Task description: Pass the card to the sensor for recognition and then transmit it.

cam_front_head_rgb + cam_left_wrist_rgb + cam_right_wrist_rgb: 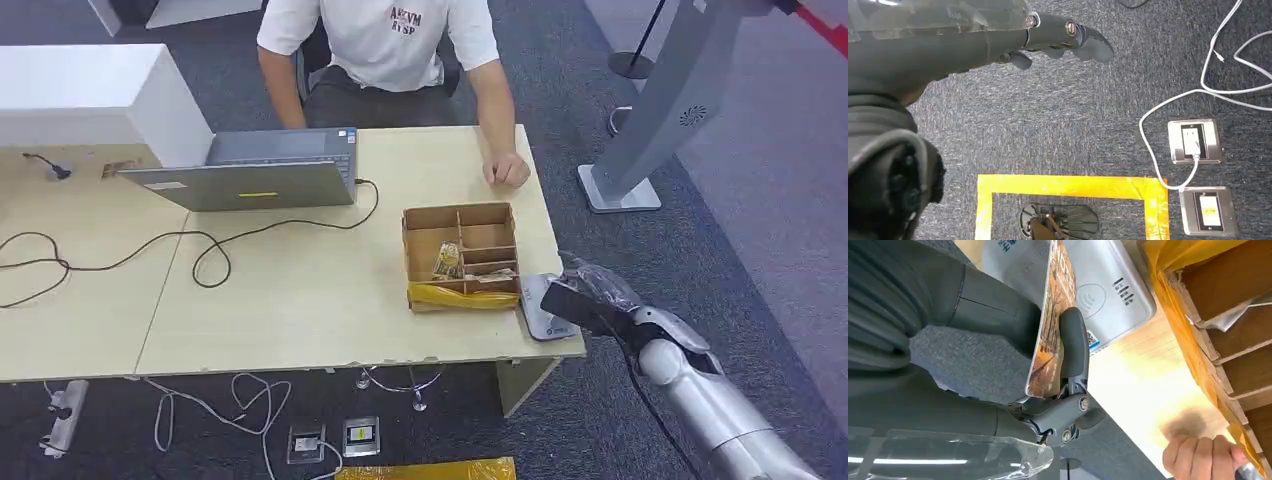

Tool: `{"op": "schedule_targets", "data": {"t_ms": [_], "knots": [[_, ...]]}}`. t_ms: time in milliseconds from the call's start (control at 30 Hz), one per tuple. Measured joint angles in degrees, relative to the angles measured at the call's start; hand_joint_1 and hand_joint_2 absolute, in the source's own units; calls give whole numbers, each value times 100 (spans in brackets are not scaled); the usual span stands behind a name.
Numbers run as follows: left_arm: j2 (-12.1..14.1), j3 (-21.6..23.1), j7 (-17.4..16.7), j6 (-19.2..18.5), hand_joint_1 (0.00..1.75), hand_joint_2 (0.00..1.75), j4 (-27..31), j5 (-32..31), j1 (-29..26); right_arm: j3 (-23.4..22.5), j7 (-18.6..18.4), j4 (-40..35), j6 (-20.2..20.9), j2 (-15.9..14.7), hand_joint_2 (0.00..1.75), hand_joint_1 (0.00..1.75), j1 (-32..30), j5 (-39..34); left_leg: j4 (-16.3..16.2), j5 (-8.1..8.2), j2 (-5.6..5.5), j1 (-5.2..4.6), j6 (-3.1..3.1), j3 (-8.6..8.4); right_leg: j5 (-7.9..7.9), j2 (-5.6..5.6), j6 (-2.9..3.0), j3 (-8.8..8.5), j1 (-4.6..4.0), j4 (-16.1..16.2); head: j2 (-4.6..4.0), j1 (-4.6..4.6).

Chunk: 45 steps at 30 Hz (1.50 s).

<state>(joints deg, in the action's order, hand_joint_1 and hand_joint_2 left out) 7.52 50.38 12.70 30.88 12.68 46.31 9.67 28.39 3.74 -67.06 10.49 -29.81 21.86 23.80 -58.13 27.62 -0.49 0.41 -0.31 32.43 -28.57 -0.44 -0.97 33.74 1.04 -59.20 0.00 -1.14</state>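
Nearest, at five o'clock in the head view, the right hand (585, 295) pinches the card (1050, 327) upright over the sensor (540, 305) at the table's (300, 300) front right corner. Just at nine o'clock stands the cardboard box (462, 255); a person's hand (507, 170) rests at twelve o'clock. Hanging over carpet, the left hand (1058, 40) holds nothing, fingers loosely apart.

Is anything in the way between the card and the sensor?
No, nothing visible. The right hand holds the card just over the sensor at the table's corner. The cardboard box sits beside the sensor, not between them.
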Motion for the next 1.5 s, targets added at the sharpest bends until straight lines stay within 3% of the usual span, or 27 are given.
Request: {"op": "schedule_targets", "data": {"t_ms": [500, 967, 1067, 1233, 1500], "knots": [[4, 0, 11, -70, 0, 0, 0, 4, 0, 61, -284, -116, 11, -4, 175, 175, -158, -225, 0, 0, 2, 0, 0, -5, 0, 8, 0, -2, 0, 1, 0, 0], [4, 0, 15, -68, 0, 0, 0, 52, 1, 138, -282, -160, -13, -7, 175, 175, 50, -363, 0, 0, 6, -1, -1, 2, 2, 14, 0, -2, 1, -2, 0, 0], [4, 0, 37, -39, 0, 0, 0, 48, 4, 92, -36, -127, 37, -13, 175, 175, 528, -121, 0, 0, 26, -3, -1, 2, 7, 22, 2, 8, 3, -3, 0, 4], [4, 2, 166, 13, 0, 0, 0, -59, 11, -31, 547, 215, 79, -20, 175, 175, 1858, 400, 0, -5, 32, -3, 0, 5, 11, 34, 0, 12, 4, -4, 0, 0], [7, 26, 264, -4, 0, 0, 0, -166, 25, 105, 1221, 1381, -369, 129, 175, 175, 3824, 1136, 0, -7, 24, -1, -3, 25, 16, 24, 4, 24, 1, -6, 0, -2]]}}
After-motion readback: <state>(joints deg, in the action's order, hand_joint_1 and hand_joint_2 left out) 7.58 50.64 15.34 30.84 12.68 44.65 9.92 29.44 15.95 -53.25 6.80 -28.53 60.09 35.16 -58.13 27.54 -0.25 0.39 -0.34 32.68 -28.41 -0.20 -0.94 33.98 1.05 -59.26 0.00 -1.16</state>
